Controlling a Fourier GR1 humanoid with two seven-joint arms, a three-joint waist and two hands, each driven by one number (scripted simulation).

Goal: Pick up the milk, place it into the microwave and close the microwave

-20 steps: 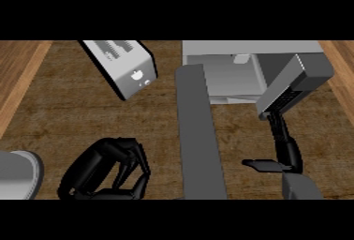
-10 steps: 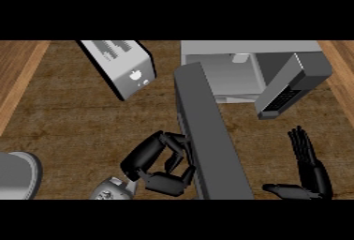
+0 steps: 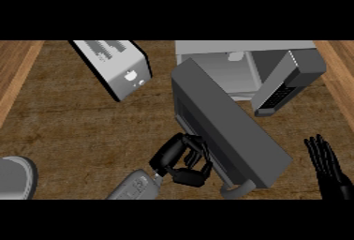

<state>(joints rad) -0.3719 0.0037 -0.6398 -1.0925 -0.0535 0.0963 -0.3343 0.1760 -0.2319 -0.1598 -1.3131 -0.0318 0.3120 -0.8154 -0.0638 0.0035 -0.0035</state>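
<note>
One microwave (image 3: 242, 70), one toaster (image 3: 114, 65). Left robot hand (image 3: 181, 159), fingers curled, touches its door (image 3: 224, 129); right robot hand (image 3: 328, 164) is spread.

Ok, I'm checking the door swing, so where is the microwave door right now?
In the head view the microwave door runs diagonally across the centre, part open, from the microwave toward the lower edge, with the left hand against its left side.

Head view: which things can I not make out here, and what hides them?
- Milk: not clearly visible; the microwave door covers part of the microwave cavity, but a small white object, likely the milk, shows inside.
- Left robot hand: fingers curled against the door's left face; whether they grip anything is unclear.
- Right robot hand: its lower part is cut off at the lower right edge.
- Grey object at lower left: cut by the left edge, unidentifiable.
</note>
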